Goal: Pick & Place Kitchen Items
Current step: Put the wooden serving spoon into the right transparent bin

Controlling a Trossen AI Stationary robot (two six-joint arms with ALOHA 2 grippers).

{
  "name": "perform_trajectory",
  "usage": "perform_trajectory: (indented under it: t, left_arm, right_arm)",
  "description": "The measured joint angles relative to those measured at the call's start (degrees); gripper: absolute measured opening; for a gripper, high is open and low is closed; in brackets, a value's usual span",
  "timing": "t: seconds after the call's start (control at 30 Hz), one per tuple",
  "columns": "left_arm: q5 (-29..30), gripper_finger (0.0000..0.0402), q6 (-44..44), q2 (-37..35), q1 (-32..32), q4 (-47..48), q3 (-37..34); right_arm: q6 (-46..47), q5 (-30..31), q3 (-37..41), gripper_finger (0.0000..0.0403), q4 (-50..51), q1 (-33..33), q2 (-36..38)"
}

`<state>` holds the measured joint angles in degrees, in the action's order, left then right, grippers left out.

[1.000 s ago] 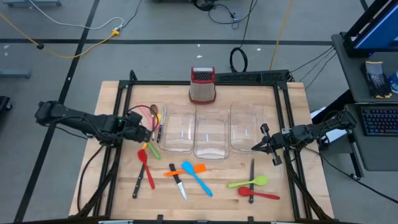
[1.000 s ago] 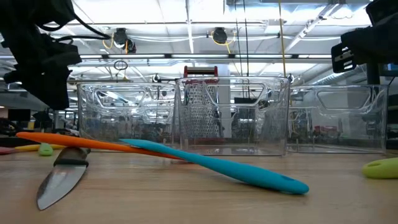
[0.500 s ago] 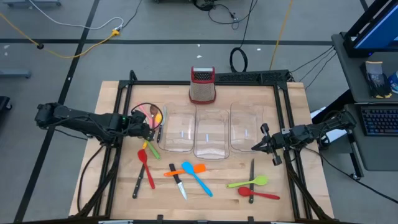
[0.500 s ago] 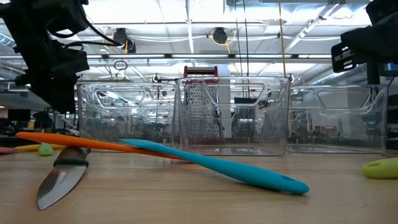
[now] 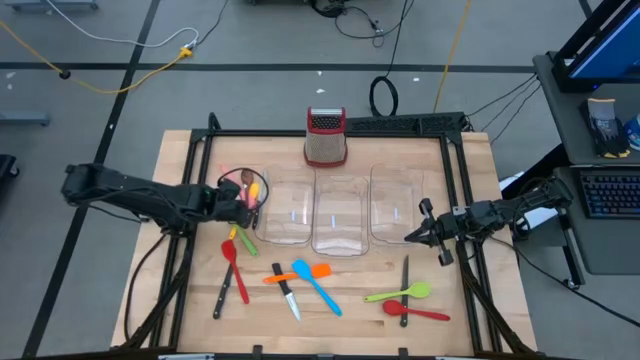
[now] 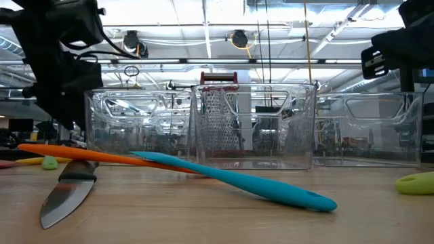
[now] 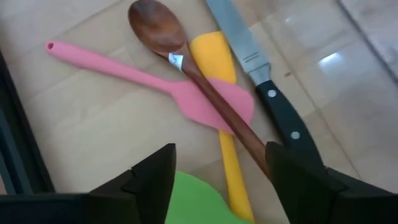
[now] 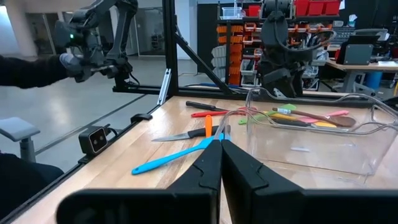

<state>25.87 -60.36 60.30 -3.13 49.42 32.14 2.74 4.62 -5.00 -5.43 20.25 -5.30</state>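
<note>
1. The step in hand looks like the approach for a pick: the left gripper (image 5: 243, 203) hangs over a small heap of utensils at the left of the table, just left of the leftmost clear bin (image 5: 283, 210).
2. The left wrist view shows the heap closely: a brown spoon (image 7: 193, 68) lies across a pink spatula (image 7: 155, 84) and a yellow spatula (image 7: 225, 124), with a black-handled knife (image 7: 267, 87) beside them and a green utensil (image 7: 193, 202) under the fingers.
3. The left gripper's fingers (image 7: 152, 180) stand spread wide with nothing between them; the brown spoon's handle runs up to one fingertip, though contact cannot be told.
4. The next move probably calls for lowering so that the fingers straddle one slim handle, likely the brown spoon or the yellow spatula, without catching its neighbours, since the pieces overlap.
5. The right gripper (image 5: 410, 238) waits at the right of the table beside the rightmost clear bin (image 5: 397, 205), its fingers pressed together on nothing.
6. Most of the task remains: the bins look empty, and other utensils lie loose on the near half of the table, among them a blue spatula (image 5: 315, 287), an orange spatula (image 5: 297, 274), a red spoon (image 5: 232, 268) and a green spoon (image 5: 400, 293).
</note>
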Motion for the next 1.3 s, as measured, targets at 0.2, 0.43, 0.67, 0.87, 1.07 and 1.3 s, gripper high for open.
perform_trajectory:
  t: [0.2, 0.43, 0.67, 0.87, 1.07, 1.3]
  left_arm:
    - [0.1, 0.0278, -1.6, 4.0, 1.3, -0.2, 0.0]
    - [-0.3, 0.0280, -2.4, 7.0, 2.8, -2.3, 0.0]
    - [-0.4, 0.0280, -1.7, 7.3, 2.9, -4.4, 0.0]
    - [-0.4, 0.0280, -2.3, 8.0, 2.9, -4.5, -0.1]
    - [-0.5, 0.0280, -2.7, 9.9, 2.9, -6.7, -1.0]
    - [-1.9, 0.0280, -3.7, 12.0, 2.9, -7.6, -2.7]
  right_arm:
    - [2.5, 0.0, 0.0, 0.0004, 0.0, 0.0, 0.0]
    - [2.6, 0.0, 0.0, 0.0004, 0.0, 0.0, 0.0]
    - [2.6, 0.0, 0.0, 0.0004, 0.0, 0.0, 0.0]
    - [2.6, 0.0, 0.0, 0.0004, 0.0, 0.0, 0.0]
    - [2.6, 0.0, 0.0, 0.0004, 0.0, 0.0, 0.0]
    - [2.6, 0.0, 0.0, 0.0004, 0.0, 0.0, 0.0]
